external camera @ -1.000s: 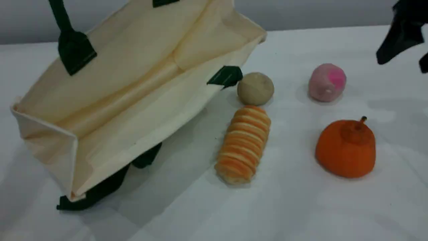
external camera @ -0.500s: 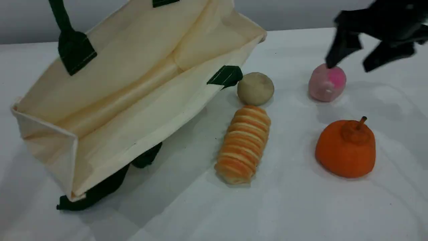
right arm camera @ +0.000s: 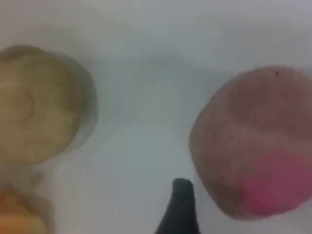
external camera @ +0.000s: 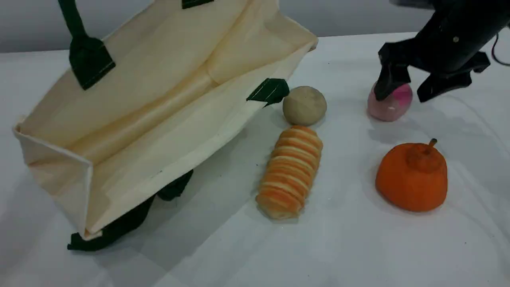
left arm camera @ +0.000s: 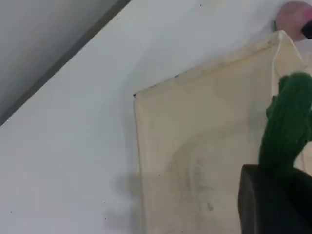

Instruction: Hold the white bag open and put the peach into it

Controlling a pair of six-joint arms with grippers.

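Part of the peach (external camera: 389, 107), pink and fuzzy at upper right, hides behind the open right hand (external camera: 402, 93). Left hand (left arm camera: 273, 204) pinches the white bag (external camera: 159, 115)'s green handle (left arm camera: 287, 129).

The white bag (external camera: 159, 103), cream fabric with dark green rope handles and tabs, fills the left half of the scene view, lying tilted with its mouth gaping toward the lower left. The peach (external camera: 389, 104), pale pink with a magenta patch, sits at upper right on the tabletop, well apart from the bag.
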